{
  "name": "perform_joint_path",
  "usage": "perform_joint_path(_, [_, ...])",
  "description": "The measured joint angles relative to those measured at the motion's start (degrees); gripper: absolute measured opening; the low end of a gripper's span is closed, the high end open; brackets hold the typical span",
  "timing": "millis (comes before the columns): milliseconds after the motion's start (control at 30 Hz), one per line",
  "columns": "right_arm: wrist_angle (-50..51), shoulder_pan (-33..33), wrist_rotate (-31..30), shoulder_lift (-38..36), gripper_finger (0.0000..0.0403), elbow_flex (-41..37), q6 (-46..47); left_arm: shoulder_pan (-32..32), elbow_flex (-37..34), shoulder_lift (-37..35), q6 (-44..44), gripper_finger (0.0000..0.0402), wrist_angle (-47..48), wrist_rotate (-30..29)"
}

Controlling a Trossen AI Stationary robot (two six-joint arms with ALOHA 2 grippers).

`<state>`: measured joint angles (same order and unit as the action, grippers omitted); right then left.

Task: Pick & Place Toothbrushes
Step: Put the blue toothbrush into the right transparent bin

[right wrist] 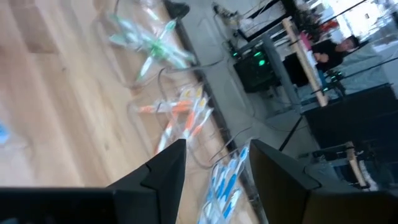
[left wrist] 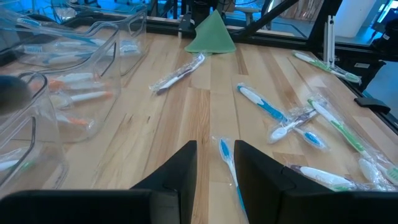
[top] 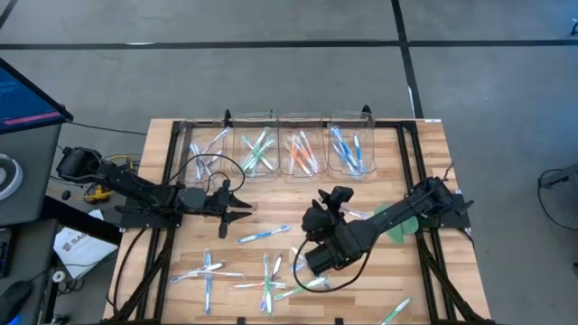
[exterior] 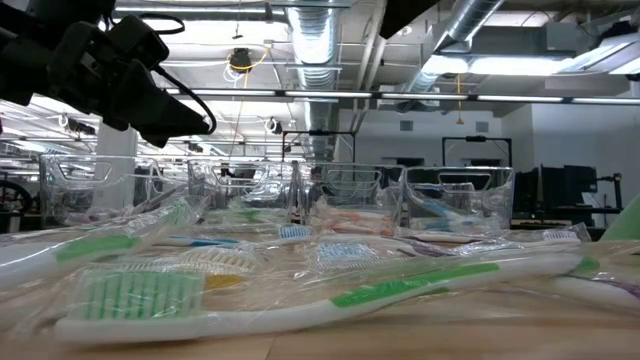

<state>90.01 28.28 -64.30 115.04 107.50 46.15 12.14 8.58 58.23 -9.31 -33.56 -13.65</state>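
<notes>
Several toothbrushes lie flat on the wooden table: a blue one [top: 262, 235] [left wrist: 230, 168], and a loose group near the front edge [top: 266, 280]. More lie in the four clear bins [top: 280, 149] along the far edge, sorted by colour. My left gripper [top: 237, 206] [left wrist: 214, 162] hovers open at the left, pointing toward the table's right. The blue toothbrush shows past its fingertips, untouched. My right gripper [top: 334, 200] [right wrist: 214, 168] is raised at mid-table and open. It points toward the far bins, with the blue-brush bin [right wrist: 227, 180] showing beyond its fingers.
A green cone-like piece [top: 397, 221] [left wrist: 211, 34] stands at the right by the right arm. Black frame rails run along the table's left and right sides [top: 420, 235]. Bare wood [top: 289, 194] lies between the bins and the loose toothbrushes.
</notes>
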Motion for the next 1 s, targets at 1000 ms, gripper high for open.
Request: perform_joint_path(1000, [-0.01, 0.05, 1.03, 0.5, 0.0167, -5.27, -2.31, 0.0, 0.0, 0.01, -0.01, 0.0099, -0.87, 0.0])
